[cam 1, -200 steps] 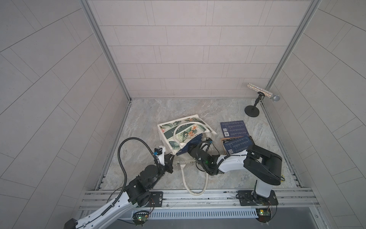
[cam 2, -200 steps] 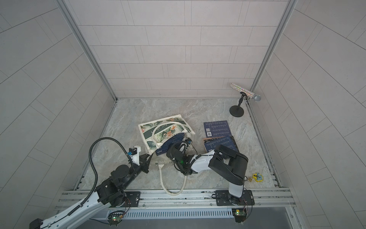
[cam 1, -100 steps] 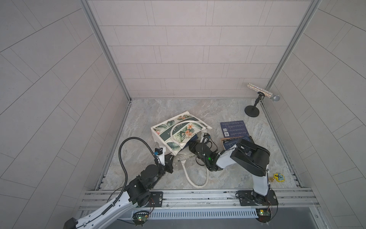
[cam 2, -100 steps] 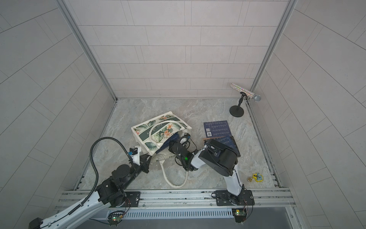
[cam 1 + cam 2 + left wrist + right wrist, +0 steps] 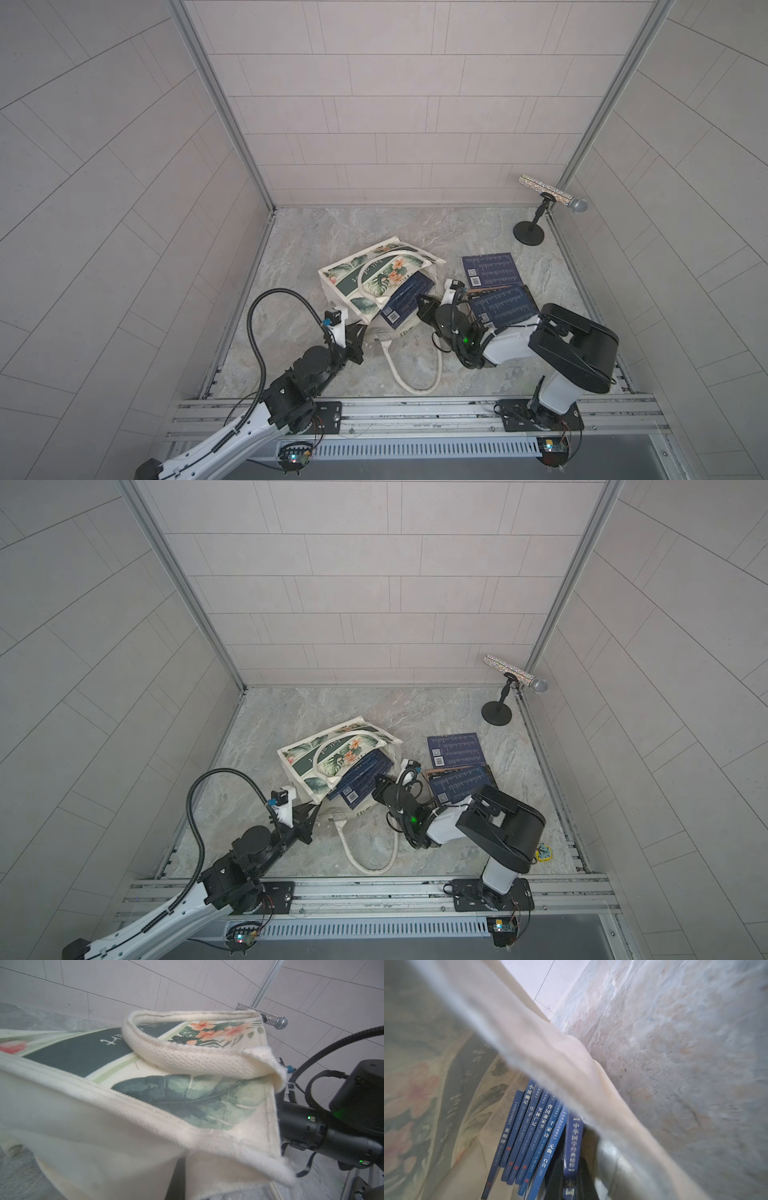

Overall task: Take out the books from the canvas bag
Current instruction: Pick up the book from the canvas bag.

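The canvas bag (image 5: 365, 274) (image 5: 320, 758) lies on its side on the marble table, and navy books (image 5: 405, 300) (image 5: 360, 780) stick out of its mouth. Two more books (image 5: 490, 269) (image 5: 505, 308) lie flat to its right. My left gripper (image 5: 358, 333) (image 5: 309, 812) is shut on the bag's cream cloth (image 5: 124, 1147), which hides most of its jaws. My right gripper (image 5: 423, 305) (image 5: 380, 786) reaches into the bag's mouth. In the right wrist view it (image 5: 572, 1167) is shut on one navy book's spine (image 5: 574, 1142), beside several other spines (image 5: 533, 1132).
One rope handle (image 5: 415, 368) loops toward the front rail. A glittery microphone (image 5: 548, 195) on a black stand is at the back right corner. A small yellow toy (image 5: 544, 851) lies near the right arm's base. Tiled walls close three sides.
My right gripper has closed on a book's spine inside the bag's mouth. The bag has shifted slightly left and its mouth has lifted. The left gripper keeps its hold.
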